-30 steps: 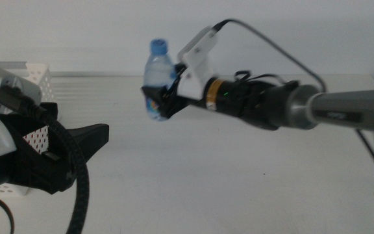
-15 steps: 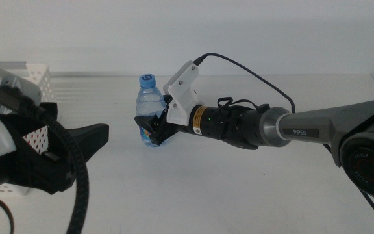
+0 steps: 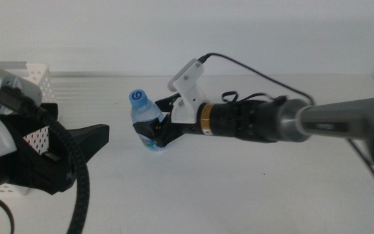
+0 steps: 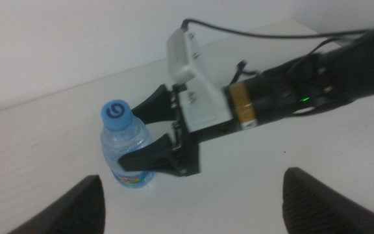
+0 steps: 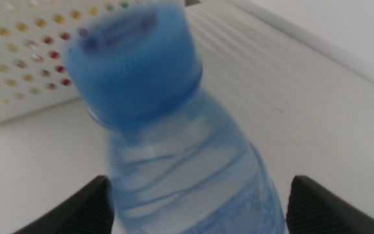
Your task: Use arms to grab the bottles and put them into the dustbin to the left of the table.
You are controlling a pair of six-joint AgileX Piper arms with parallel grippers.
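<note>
Dustbin: the white perforated dustbin (image 3: pixel 30 73) is sitting at the far left of the bench (image 3: pixel 252 188), partly hidden behind the left arm; its holed wall is also showing in the right wrist view (image 5: pixel 18 58).

Left claw: the left claw (image 3: pixel 86 140) is waiting high at the left, just in front of the dustbin. Its jaws are standing wide apart and holding nothing, and they are pointing toward the bottle.

Water bottle: the small blue-capped water bottle (image 3: pixel 145 123) is standing on the bench between the dustbin and the middle, leaning slightly, with its base looking to be on the surface.

Right claw: the right claw (image 3: pixel 156 129) is reaching in from the right and is bracketing the bottle's lower body, one jaw on each side. In the left wrist view the right claw (image 4: pixel 149 133) is sitting around the label, but whether the jaws are pressing or slack cannot be told.

Risk, tipping: the bottle is small, light and already leaning, so a jaw brushing it is likely to knock it over and set it rolling.

Risk, collision: the right claw is at the bottle, so a reach by the left arm could strike the right one.

Risk, slipping: the clear plastic looks smooth, so a weak or off-centre hold could let it drop short of the dustbin.
</note>
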